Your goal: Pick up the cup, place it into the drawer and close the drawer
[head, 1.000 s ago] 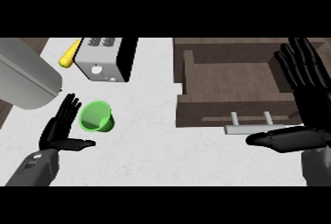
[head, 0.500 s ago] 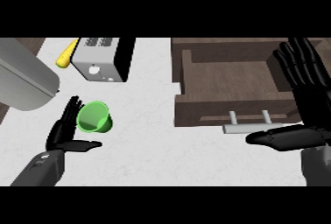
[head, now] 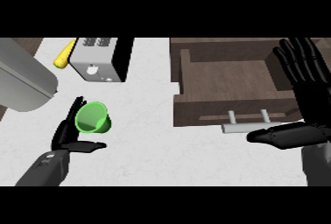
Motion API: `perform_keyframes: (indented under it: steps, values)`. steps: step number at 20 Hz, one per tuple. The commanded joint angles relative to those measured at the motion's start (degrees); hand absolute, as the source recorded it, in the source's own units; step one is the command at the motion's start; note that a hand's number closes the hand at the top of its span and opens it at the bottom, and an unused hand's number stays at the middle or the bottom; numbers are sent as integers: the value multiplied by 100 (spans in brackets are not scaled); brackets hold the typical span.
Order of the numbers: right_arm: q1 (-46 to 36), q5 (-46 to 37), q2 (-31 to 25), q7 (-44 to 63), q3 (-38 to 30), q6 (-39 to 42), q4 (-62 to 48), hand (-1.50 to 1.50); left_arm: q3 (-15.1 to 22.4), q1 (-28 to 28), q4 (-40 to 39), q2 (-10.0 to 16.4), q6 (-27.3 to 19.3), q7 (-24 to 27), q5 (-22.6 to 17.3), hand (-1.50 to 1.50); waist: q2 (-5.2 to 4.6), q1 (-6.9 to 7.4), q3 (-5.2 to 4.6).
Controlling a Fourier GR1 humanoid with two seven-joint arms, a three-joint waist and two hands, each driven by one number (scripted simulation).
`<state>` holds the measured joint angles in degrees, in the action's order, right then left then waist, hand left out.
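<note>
Cup (head: 92, 116) and left hand (head: 67, 136) sat together on the white counter (head: 161, 153), well to the left of the open drawer (head: 220, 106). The green cup seemed to stand upright, mouth up, with the hand's straight fingers rising along its left side and the thumb stretched out below it. That hand was open and held nothing. Whether the fingers touched the cup's wall could not be told from the head view.

The step in hand looked to be the grasp, with none of the task yet done: the cup was on the counter and the drawer stood pulled out, its pale handle (head: 249, 127) facing the robot. To do it well, the hand would probably need to slide a little to the right so the cup's wall sat in the crook between fingers and thumb. Both should then curl round the wall below the rim, not pinch the rim itself. A sideways nudge before closing could tip the cup or push it away. A straight lift would probably serve best before carrying the cup right and over the drawer's front wall.

The right hand (head: 304, 87) rested open at the view's right edge, fingers up, beside the drawer. A toaster (head: 97, 61) stood behind the cup, well apart.
</note>
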<state>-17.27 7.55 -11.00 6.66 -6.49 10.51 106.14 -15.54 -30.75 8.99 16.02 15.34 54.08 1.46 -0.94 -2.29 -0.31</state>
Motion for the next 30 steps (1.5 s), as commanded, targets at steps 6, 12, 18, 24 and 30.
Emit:
perform_keyframes:
  steps: [6,12,18,24,30]
  values:
    - [77,-229,100,159,257,-100,189,-150,-55,-223,-131,-192,588,244,-37,-150,-16,-58,-7]
    - [57,44,-104,139,-43,89,17,-150,67,-115,217,-188,942,799,55,150,-7,-24,-3]
    - [-185,-47,-91,158,-55,-25,-75,-150,-159,-83,471,-427,-1167,1326,48,150,-13,36,2]
    - [97,73,-154,-206,-200,181,-170,-150,-752,226,582,-943,-2277,1897,-397,150,6,61,10]
    - [254,265,-231,174,-318,172,193,-150,-551,-300,1106,-930,-542,1377,-541,150,95,111,24]
